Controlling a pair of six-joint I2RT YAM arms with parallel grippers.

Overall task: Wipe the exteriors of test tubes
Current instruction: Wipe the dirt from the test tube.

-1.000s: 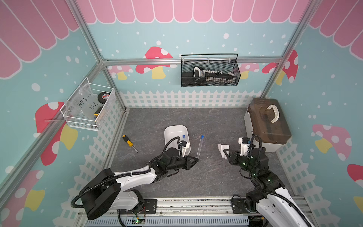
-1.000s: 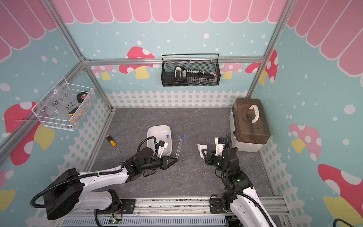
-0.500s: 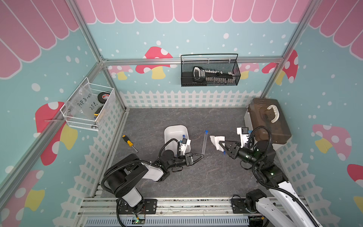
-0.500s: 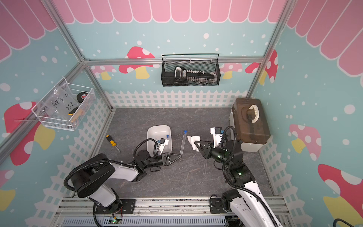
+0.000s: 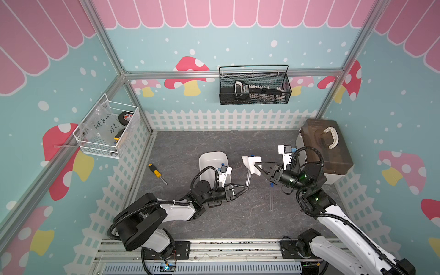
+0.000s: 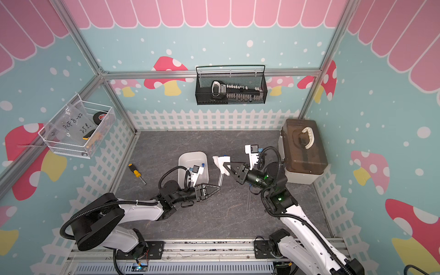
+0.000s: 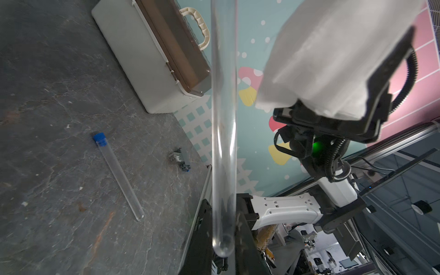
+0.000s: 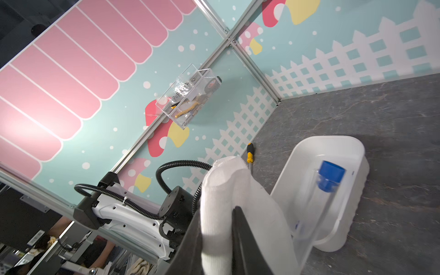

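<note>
My left gripper [image 5: 246, 188] [image 7: 223, 214] is shut on the rounded bottom end of a clear test tube [image 7: 223, 95] [image 5: 248, 177], which stands tilted up from the jaws. The tube's blue cap [image 8: 329, 176] is at the far end. My right gripper [image 5: 256, 166] [image 8: 216, 214] is shut on a folded white cloth [image 5: 252, 164] [image 7: 333, 59] right beside the tube's upper part; I cannot tell whether they touch. A second test tube [image 5: 271, 198] [image 7: 119, 176] lies on the grey table below the right arm. A blue cap [image 5: 222, 164] shows inside the white tray [image 5: 210, 157].
A yellow-and-black screwdriver [image 5: 156, 172] lies left of the tray. A box with a brown lid [image 5: 323, 152] stands by the right wall, behind the right arm. A black wire basket [image 5: 254, 88] hangs on the back wall, a white one [image 5: 107, 131] on the left wall.
My right gripper has carried the cloth left and back, up to the held tube's upper part. My left gripper has shifted slightly right with the tube.
</note>
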